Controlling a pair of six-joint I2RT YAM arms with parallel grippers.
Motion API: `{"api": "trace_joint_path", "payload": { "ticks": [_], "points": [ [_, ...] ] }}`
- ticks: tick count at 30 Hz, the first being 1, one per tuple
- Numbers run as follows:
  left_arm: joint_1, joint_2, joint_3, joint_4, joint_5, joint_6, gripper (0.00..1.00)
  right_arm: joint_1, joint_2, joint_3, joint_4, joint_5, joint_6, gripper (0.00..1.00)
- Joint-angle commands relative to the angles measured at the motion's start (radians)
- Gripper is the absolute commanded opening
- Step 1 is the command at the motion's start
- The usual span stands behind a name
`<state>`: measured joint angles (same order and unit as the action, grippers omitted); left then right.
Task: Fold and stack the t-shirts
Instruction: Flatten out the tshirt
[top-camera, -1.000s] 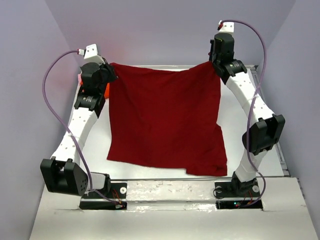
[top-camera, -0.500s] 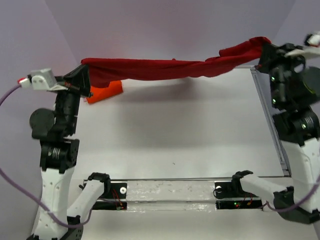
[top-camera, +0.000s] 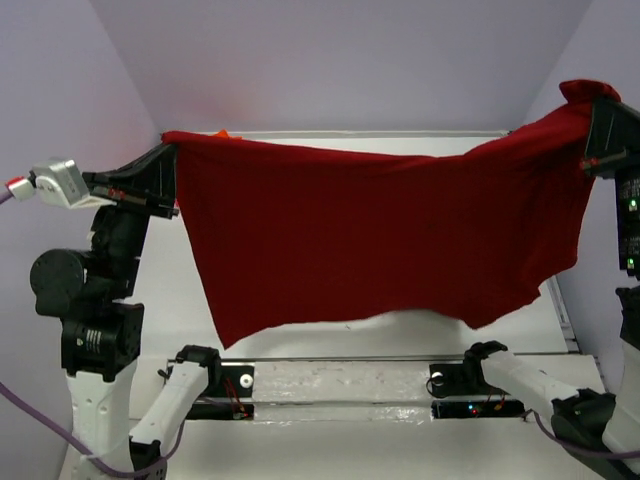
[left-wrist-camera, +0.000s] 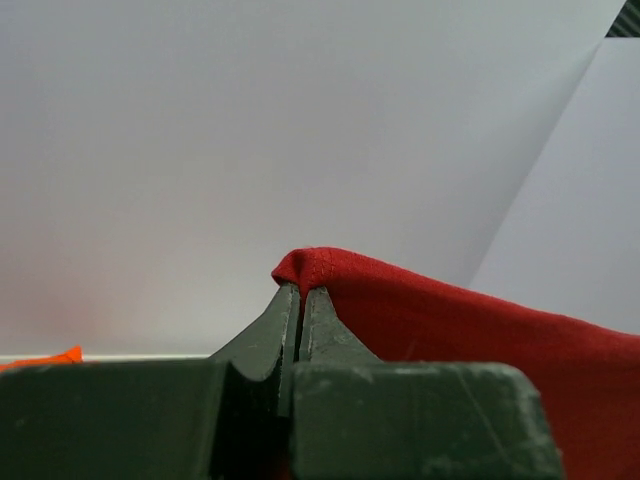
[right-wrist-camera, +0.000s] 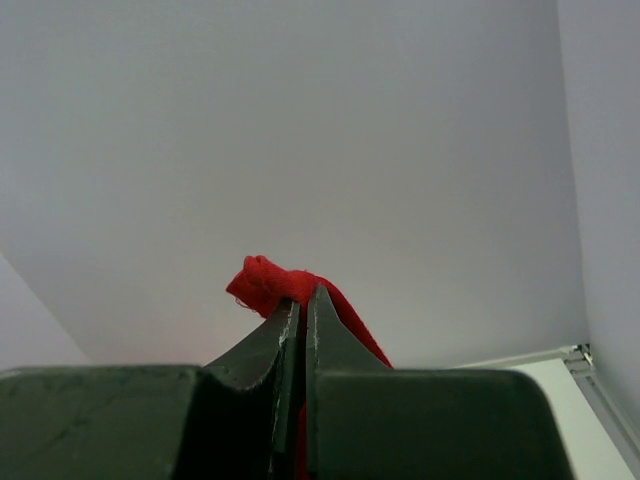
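Crimson t-shirt (top-camera: 380, 240): hangs spread wide above table (top-camera: 400, 335), no longer bunched rope-like as half a sec. ago; L gripper (left-wrist-camera: 300, 292) & R gripper (right-wrist-camera: 303, 295) each clamped on a top corner; orange t-shirt (top-camera: 222, 133) prob. the sliver behind.

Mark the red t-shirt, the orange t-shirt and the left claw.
red t-shirt (top-camera: 380, 235): top view, middle of the hanging cloth.
orange t-shirt (left-wrist-camera: 45, 357): left wrist view, sliver showing at lower left.
left claw (left-wrist-camera: 301, 290): left wrist view, between its fingertips, shut on the red corner.
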<state>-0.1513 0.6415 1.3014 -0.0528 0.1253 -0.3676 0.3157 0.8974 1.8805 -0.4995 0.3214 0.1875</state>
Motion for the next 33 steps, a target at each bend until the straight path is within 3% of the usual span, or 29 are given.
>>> {"api": "trace_joint_path", "payload": {
  "ticks": [1, 7, 10, 14, 19, 25, 33],
  "points": [
    [-0.004, 0.139, 0.133, 0.03, 0.005, -0.019, 0.0, 0.0, 0.19, 0.182, -0.028, 0.05, -0.065, 0.0],
    [-0.005, 0.397, 0.3, 0.03, -0.056, 0.015, 0.0, 0.0, 0.53, 0.524, -0.036, 0.12, -0.12, 0.0],
    [-0.002, 0.536, 0.371, 0.022, -0.102, 0.045, 0.0, 0.0, 0.714, 0.601, -0.036, 0.154, -0.122, 0.0],
    [0.018, 0.635, 0.3, 0.125, -0.115, 0.067, 0.0, 0.0, 0.865, 0.509, -0.034, 0.188, -0.1, 0.0],
    [0.065, 0.797, 0.176, 0.25, -0.168, 0.065, 0.0, -0.018, 0.883, 0.079, 0.367, 0.215, -0.117, 0.0],
    [0.079, 1.053, 0.142, 0.404, -0.21, 0.059, 0.0, -0.052, 1.115, 0.045, 0.467, 0.219, -0.111, 0.0],
    [0.081, 1.382, 0.323, 0.421, -0.179, 0.078, 0.0, -0.113, 1.373, 0.1, 0.49, 0.154, -0.085, 0.0]
  ]
}}
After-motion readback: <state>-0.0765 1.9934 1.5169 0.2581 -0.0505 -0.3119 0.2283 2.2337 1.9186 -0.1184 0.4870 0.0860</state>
